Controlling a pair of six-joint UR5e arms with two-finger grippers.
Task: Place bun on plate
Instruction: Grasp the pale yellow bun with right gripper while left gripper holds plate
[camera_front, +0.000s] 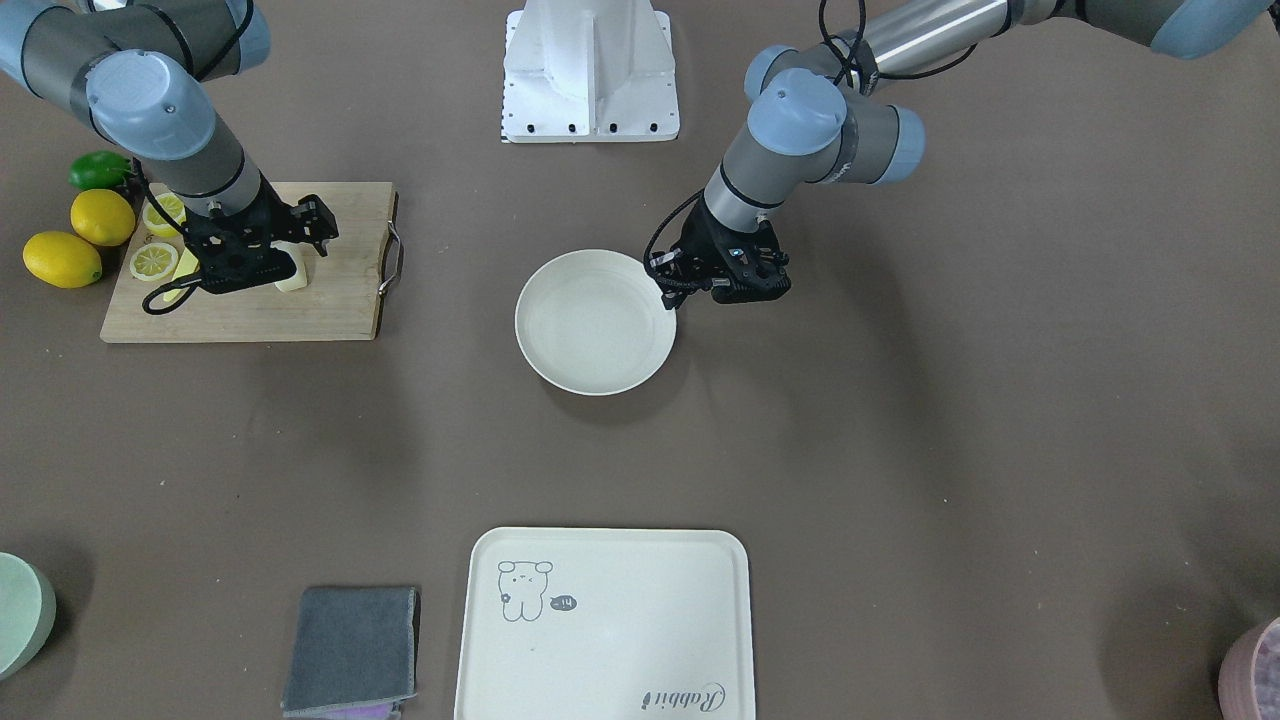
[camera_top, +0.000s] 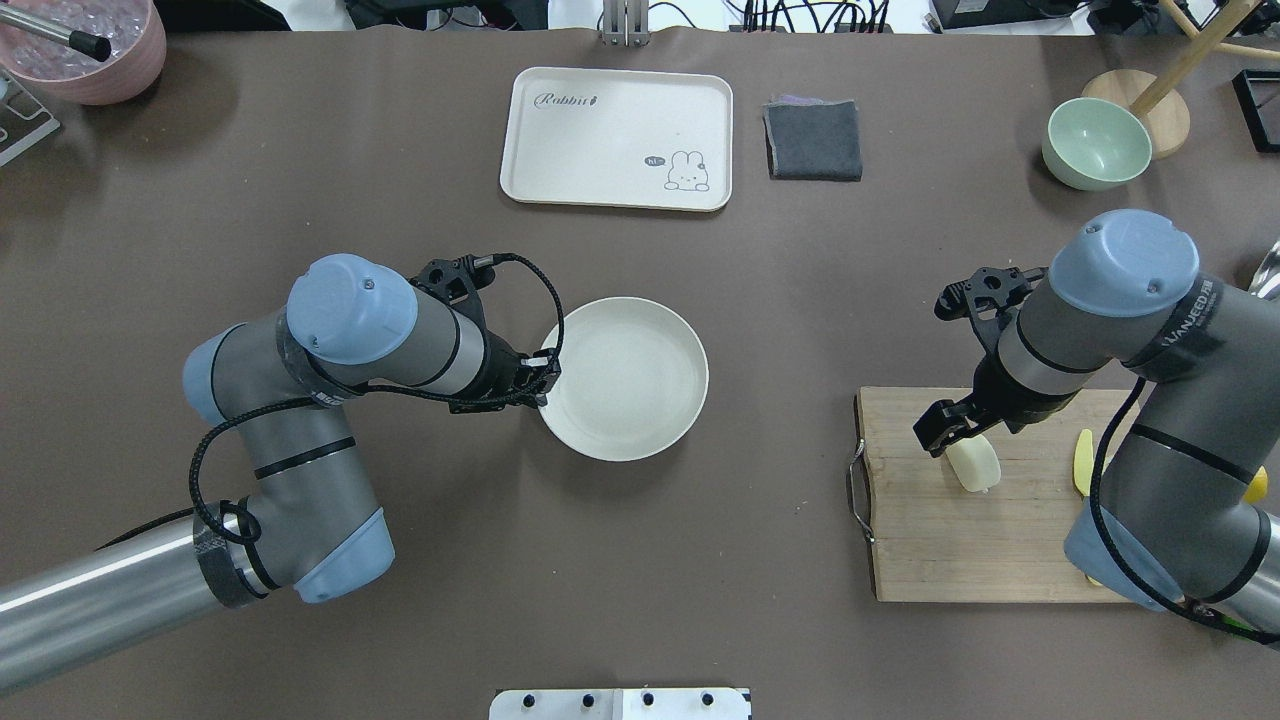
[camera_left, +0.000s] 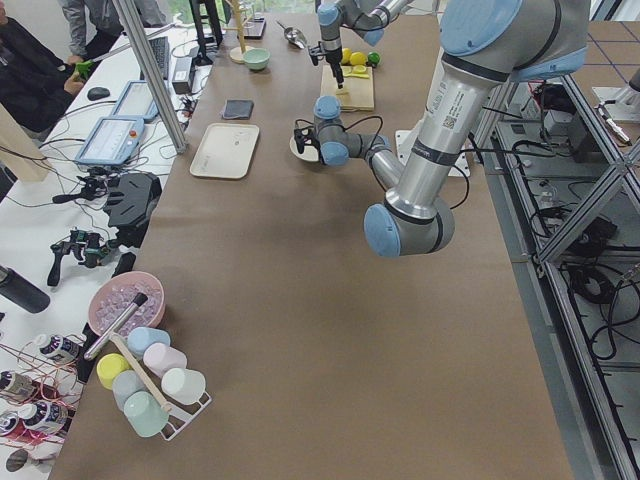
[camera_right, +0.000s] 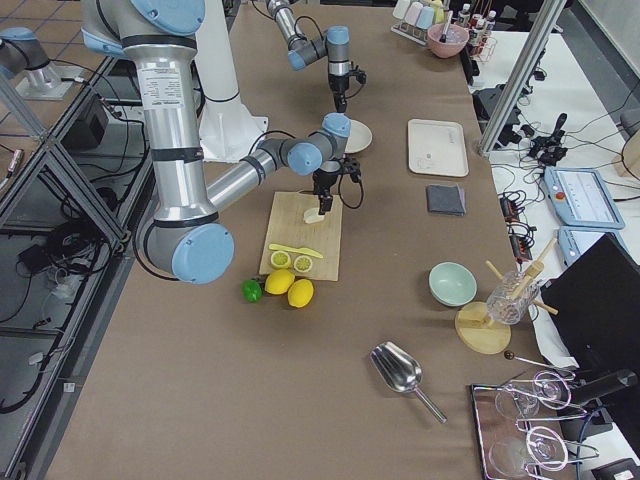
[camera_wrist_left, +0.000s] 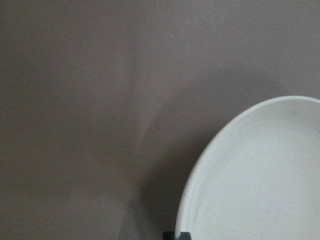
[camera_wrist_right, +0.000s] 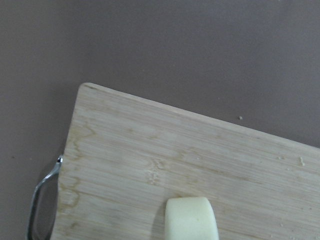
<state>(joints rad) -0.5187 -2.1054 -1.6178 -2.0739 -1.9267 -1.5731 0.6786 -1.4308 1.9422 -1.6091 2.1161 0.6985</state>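
The bun (camera_top: 976, 466) is a small pale cream lump on the wooden cutting board (camera_top: 960, 540); it also shows in the front view as the bun (camera_front: 291, 273) and low in the right wrist view as the bun (camera_wrist_right: 192, 220). My right gripper (camera_top: 962, 447) hangs open just over it, and no fingertip shows in its wrist view. The round off-white plate (camera_top: 640, 345) sits at the table's middle. My left gripper (camera_top: 541, 384) is at the plate's left rim, shut on the rim of the plate (camera_wrist_left: 260, 175).
Lemon slices (camera_front: 155, 262), whole lemons (camera_front: 62, 259) and a lime (camera_front: 98, 170) lie by the board's far end. A cream tray (camera_top: 616, 138), a grey cloth (camera_top: 813, 139), a green bowl (camera_top: 1096, 143) and a pink bowl (camera_top: 95, 50) line the far edge.
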